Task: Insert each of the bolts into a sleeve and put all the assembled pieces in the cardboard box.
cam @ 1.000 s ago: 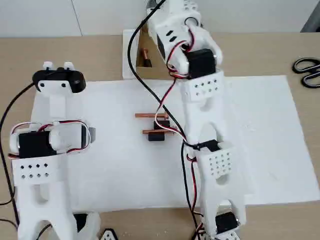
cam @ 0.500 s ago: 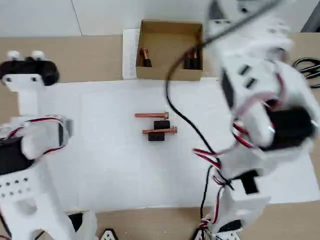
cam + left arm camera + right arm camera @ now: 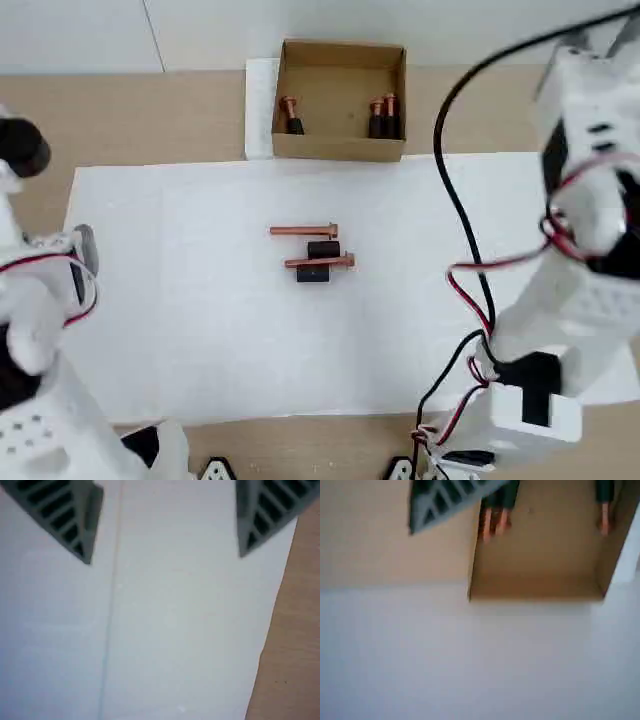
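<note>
Two copper bolts (image 3: 303, 231) (image 3: 320, 262) lie on the white sheet (image 3: 200, 300), with two black sleeves (image 3: 322, 248) (image 3: 312, 273) beside them. The cardboard box (image 3: 340, 148) at the back holds one assembled piece (image 3: 290, 113) on its left and two assembled pieces (image 3: 383, 116) on its right, which also appear in the right wrist view (image 3: 492, 510). My left gripper (image 3: 165, 525) hangs open over bare sheet near its edge. My right arm (image 3: 590, 250) is at the right side. One finger (image 3: 455, 497) of its gripper has nothing against its tip, a short way from the box (image 3: 535, 587).
Black cables (image 3: 450, 200) trail from the right arm over the sheet. The wooden table (image 3: 295, 645) borders the sheet. The sheet around the bolts and sleeves is free on all sides.
The right arm has pulled away from over the box to the right side, uncovering two pieces inside. The left arm has swung back toward the left edge.
</note>
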Robot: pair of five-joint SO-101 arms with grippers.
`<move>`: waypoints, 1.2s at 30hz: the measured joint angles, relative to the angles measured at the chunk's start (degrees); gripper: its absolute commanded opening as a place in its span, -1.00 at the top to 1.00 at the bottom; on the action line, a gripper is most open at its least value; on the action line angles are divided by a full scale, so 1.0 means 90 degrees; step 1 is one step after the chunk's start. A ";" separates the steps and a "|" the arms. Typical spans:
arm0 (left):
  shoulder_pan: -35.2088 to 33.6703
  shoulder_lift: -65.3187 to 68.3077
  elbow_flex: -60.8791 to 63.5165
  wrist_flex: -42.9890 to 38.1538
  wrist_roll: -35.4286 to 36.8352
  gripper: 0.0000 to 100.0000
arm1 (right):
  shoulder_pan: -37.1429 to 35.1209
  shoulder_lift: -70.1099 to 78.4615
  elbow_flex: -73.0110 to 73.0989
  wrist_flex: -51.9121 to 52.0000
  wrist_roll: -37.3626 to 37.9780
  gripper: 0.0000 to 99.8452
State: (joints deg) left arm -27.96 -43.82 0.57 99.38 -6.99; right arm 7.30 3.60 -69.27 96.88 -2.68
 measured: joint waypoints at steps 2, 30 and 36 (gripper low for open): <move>0.0000 -0.0332 0.0274 0.0000 0.0000 0.64 | -0.0127 -0.0205 0.0996 0.0000 0.0000 0.64; 0.0000 -0.2686 0.2051 0.0000 0.0987 0.64 | -0.1700 -0.2081 0.9836 -0.3223 0.1104 0.64; -0.0010 -0.3399 0.2403 0.0000 0.1016 0.64 | -0.2735 -0.1211 0.9905 -0.3419 0.2657 0.64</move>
State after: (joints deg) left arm -28.04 -74.42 22.20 99.38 2.15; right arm -17.32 -7.30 19.87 66.11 21.23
